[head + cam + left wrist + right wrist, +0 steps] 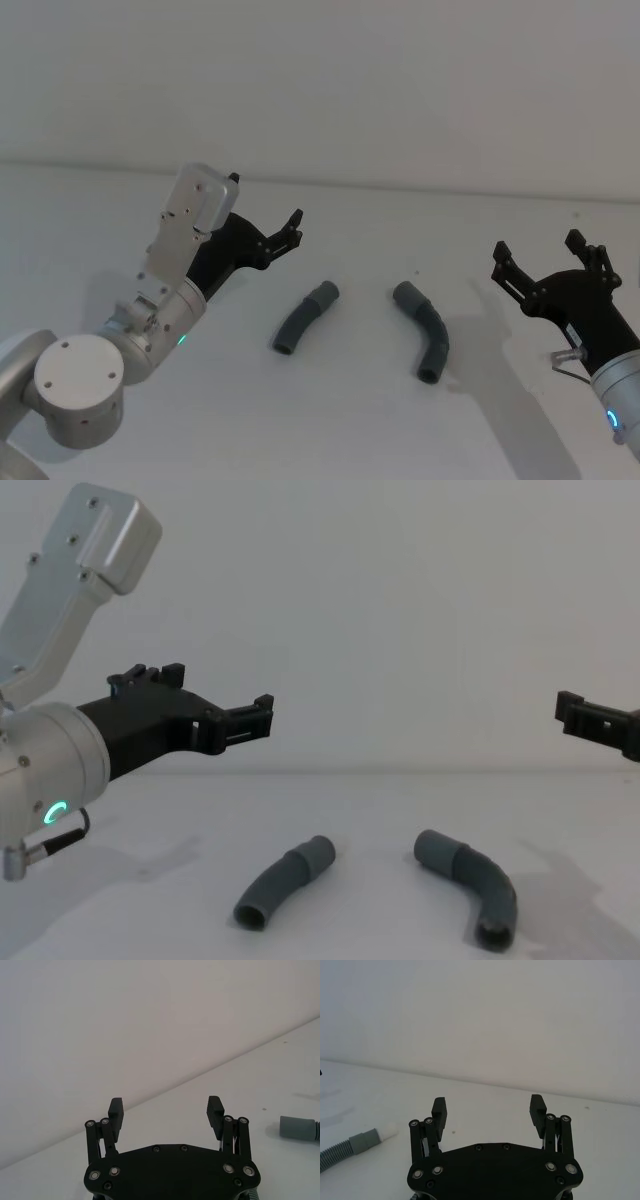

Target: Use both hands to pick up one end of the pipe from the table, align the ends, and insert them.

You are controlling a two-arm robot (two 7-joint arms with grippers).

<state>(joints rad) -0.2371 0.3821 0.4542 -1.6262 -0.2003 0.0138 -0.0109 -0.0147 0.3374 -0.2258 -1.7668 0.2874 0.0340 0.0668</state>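
L black plastic gripper point(165, 1108) & R gripper point(489, 1106) are hovering open; off-centre pinch may roll curved dark-grey ribbed pipes point(306, 318) point(428, 332)

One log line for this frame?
stage: pre-grasp | left hand: open, raised, empty | right hand: open, raised, empty | left pipe, right pipe: on table, apart, unjoined

Plain test lab: white table point(340, 420), white wall point(400, 80).
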